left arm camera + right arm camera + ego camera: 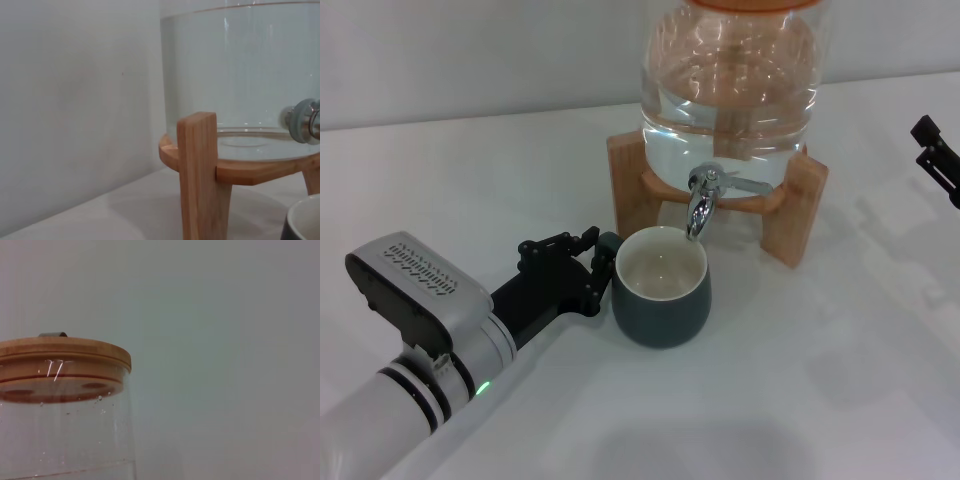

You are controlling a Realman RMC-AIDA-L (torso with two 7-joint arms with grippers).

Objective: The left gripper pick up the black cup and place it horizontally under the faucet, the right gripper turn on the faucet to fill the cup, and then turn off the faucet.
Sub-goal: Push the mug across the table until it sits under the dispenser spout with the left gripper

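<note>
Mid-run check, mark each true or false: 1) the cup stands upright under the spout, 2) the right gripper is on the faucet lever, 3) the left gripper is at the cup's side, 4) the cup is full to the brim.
1) True: the black cup stands upright under the faucet.
2) False: the right gripper is far off at the table's edge.
3) True: the left gripper is at the cup's side.
4) False: the cup's cream inside wall shows well below the rim.

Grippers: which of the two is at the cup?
The left gripper, low on the table with its fingers at the black cup's handle side. The right gripper hangs far off, away from the faucet.
</note>
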